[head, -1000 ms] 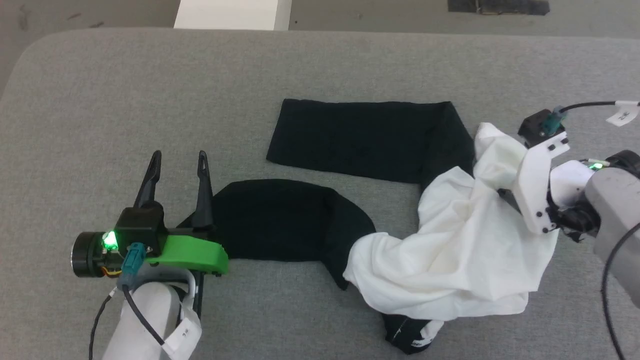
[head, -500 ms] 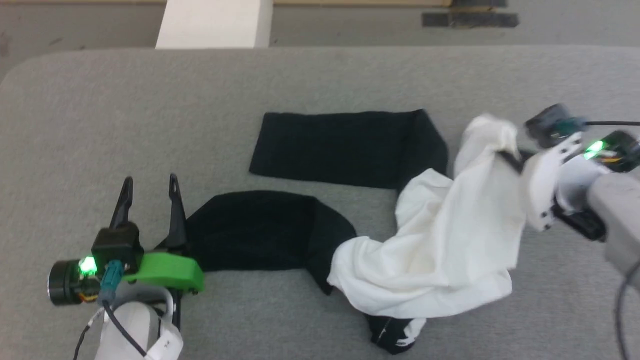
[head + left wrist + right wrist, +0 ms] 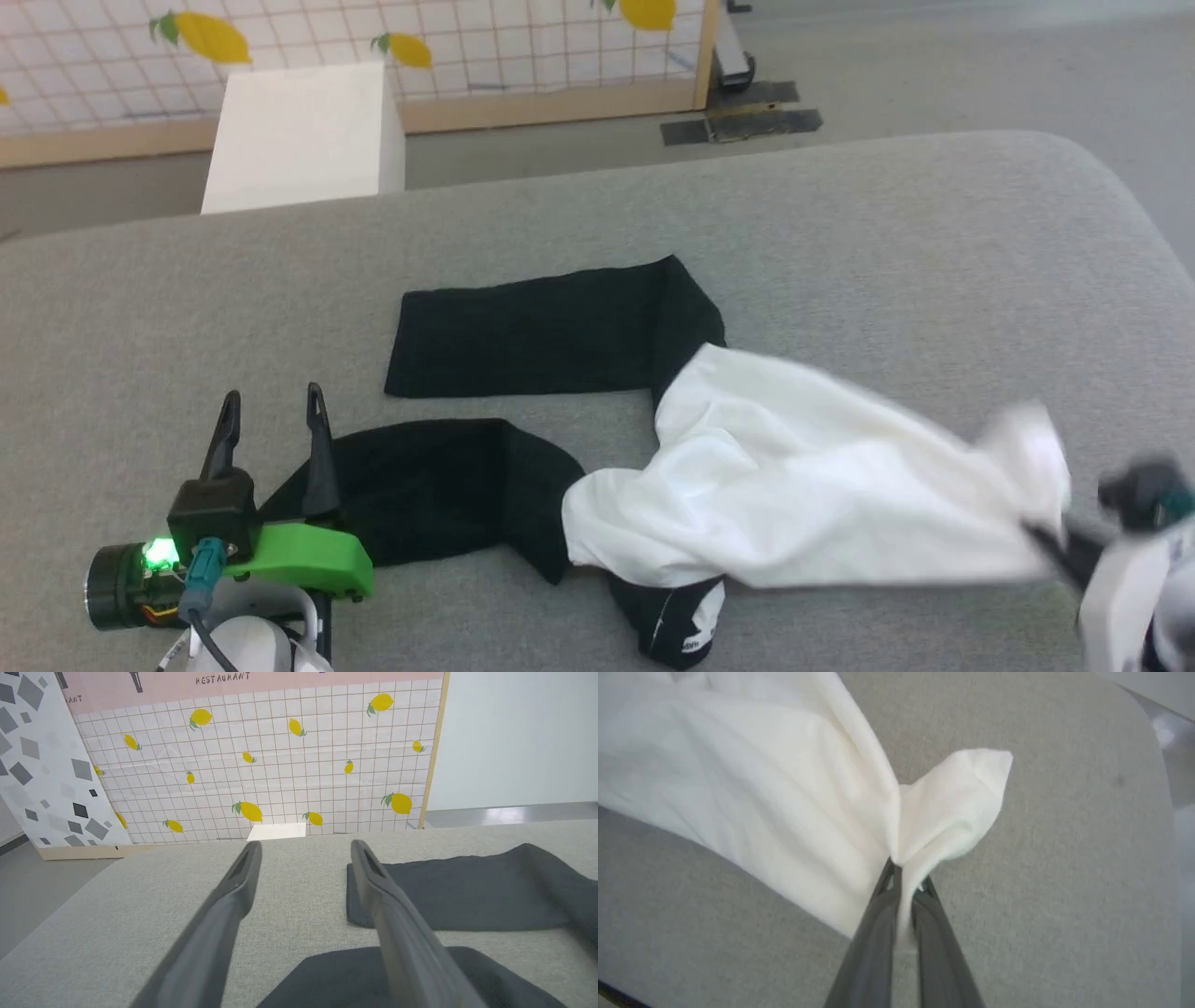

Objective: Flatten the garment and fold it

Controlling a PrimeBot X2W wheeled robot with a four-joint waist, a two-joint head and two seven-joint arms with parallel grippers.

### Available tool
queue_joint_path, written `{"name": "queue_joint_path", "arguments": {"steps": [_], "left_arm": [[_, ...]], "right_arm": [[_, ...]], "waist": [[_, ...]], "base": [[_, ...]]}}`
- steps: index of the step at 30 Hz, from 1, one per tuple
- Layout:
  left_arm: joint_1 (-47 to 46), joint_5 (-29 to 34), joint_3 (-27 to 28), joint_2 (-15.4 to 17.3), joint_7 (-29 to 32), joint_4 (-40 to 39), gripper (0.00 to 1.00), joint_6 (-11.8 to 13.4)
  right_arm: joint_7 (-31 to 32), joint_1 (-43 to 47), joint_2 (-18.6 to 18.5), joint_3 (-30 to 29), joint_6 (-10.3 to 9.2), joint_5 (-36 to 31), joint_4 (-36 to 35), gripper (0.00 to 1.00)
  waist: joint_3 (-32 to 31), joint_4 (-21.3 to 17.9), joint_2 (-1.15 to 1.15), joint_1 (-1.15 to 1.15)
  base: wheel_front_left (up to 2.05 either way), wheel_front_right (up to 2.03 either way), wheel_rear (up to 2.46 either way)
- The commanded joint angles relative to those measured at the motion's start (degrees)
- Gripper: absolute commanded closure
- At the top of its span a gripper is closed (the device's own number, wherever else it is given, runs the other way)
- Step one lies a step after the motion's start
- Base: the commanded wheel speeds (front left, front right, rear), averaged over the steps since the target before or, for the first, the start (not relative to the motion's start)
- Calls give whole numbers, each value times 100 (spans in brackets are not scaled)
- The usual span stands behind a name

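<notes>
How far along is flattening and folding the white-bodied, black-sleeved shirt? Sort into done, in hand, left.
Done: the far black sleeve lies flat on the grey table. In hand: the right gripper is shut on a white corner of the shirt; the left gripper is open, holding nothing. Left: its body is wrinkled, nothing folded.

You see the garment point(image 3: 803, 485) sprawled over the middle of the grey table point(image 3: 840, 215), not yet flat. Its white body is drawn into a long creased band toward the table's right end, where one white corner point(image 3: 966, 793) bunches into a peak. One black sleeve point(image 3: 532, 331) lies flat and straight toward the table's far edge. The other sleeve point(image 3: 439, 485) curves nearer the near edge, with the black neckline point(image 3: 677, 621) crumpled closest to it.
</notes>
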Motion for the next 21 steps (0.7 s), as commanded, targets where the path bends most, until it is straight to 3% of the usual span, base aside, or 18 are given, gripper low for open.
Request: {"name": "queue_joint_path", "arguments": {"steps": [1,6,9,11,16,21], "left_arm": [[86,82,5,-28,-20,-18,0,-45],[84,158,-22,-54,-20,27,0,-105],[113,191,-29,-61,-20,57,0,-123],[152,209,-23,-66,-20,68,0,-124],[212,257,-61,-89,-20,88,0,-141],[162,314,-136,-105,-20,36,0,-157]], "right_arm": [[52,373,220,-170,-9,-1,-4,100],[484,1426,715,-529,-9,-52,198,100],[649,1647,801,-770,-9,-73,125,100],[652,1663,740,-1046,-9,-192,-20,0],[645,1547,563,-1859,-9,-355,-810,0],[1018,1062,381,-2329,-9,-619,-1812,0]], "waist": [[-92,-81,-1,0],[-101,-9,-1,0],[-136,29,-1,0],[-177,45,-1,0],[-273,157,-1,0],[-246,311,-1,0]], "base": [[0,0,0],[0,0,0],[0,0,0],[0,0,0],[0,0,0],[0,0,0]]}}
